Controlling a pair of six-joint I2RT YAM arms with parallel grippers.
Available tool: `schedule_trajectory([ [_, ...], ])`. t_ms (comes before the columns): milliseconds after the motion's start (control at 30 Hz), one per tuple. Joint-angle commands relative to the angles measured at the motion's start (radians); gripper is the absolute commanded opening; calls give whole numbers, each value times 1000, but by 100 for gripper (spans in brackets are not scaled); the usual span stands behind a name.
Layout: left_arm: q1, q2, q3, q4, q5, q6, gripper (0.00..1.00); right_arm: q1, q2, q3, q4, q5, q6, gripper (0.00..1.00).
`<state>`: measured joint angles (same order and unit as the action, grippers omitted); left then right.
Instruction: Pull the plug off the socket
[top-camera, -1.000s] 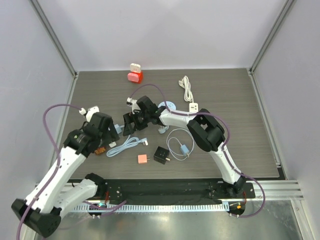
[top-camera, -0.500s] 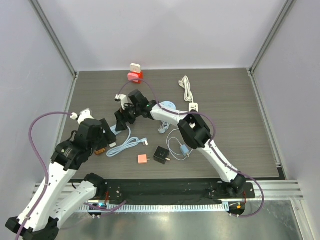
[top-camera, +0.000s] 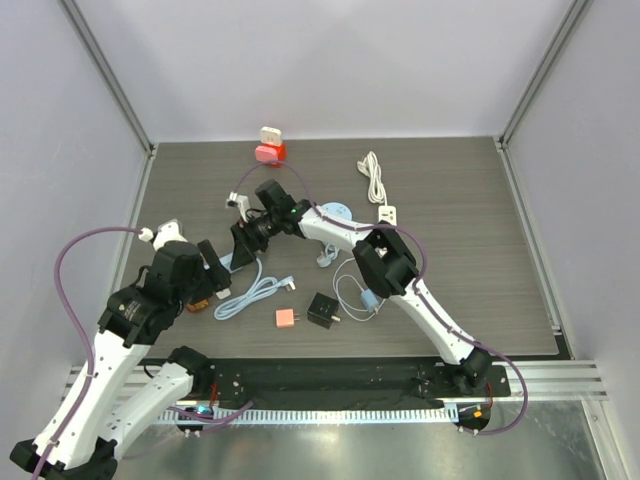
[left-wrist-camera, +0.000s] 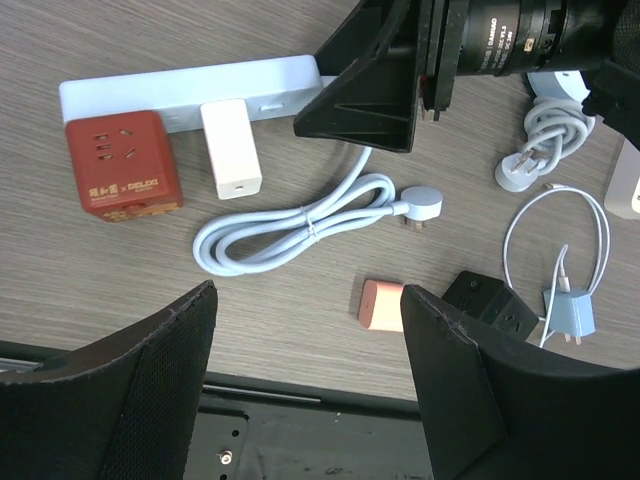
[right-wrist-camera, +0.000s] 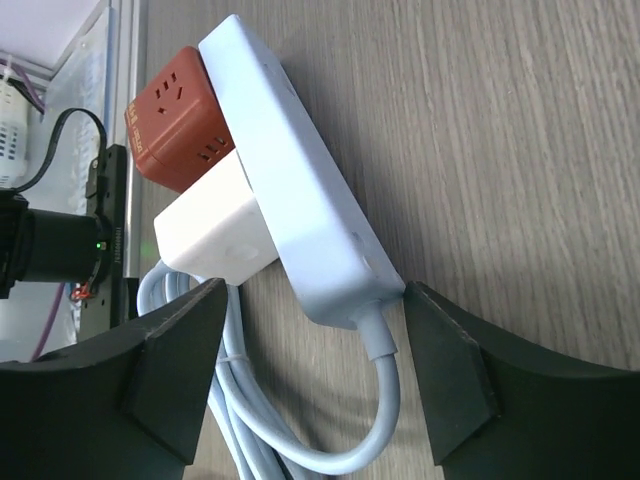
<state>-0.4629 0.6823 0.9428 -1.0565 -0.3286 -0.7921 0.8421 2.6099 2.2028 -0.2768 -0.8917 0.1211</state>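
Observation:
A light blue power strip lies on the table with a red cube adapter and a white plug plugged into its side. In the right wrist view the strip, cube and white plug fill the frame. My right gripper is open, its fingers on either side of the strip's cable end. It also shows in the top view. My left gripper is open and empty, above the table near the strip's coiled cable, on the near side of the strip.
A pink adapter, a black adapter and a blue charger with a thin cable lie in front of the middle. A white cable bundle and a red and white block are at the back.
My right gripper has moved left over the cable end of the strip. My left gripper has barely moved.

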Motion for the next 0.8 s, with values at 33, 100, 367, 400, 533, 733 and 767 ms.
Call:
schedule_trajectory([
  [33, 4, -3, 17, -2, 40, 13, 75, 12, 24, 40, -1, -38, 90, 74],
  [100, 4, -13, 19, -5, 56, 2, 75, 18, 39, 54, -2, -20, 109, 70],
  [367, 4, -46, 36, -53, 74, -25, 75, 60, 36, 44, 14, 119, 98, 68],
  [400, 4, -50, 33, -53, 77, -29, 75, 64, 38, 44, 31, 112, 100, 69],
  [533, 4, -69, 25, -74, 100, -39, 74, 77, 50, 44, 56, 132, 94, 69],
  [733, 4, -86, 50, -131, 83, -32, 75, 89, 78, 44, 106, 129, 123, 49],
  [767, 4, -81, 54, -135, 77, -30, 75, 88, 79, 47, 106, 141, 135, 38],
])
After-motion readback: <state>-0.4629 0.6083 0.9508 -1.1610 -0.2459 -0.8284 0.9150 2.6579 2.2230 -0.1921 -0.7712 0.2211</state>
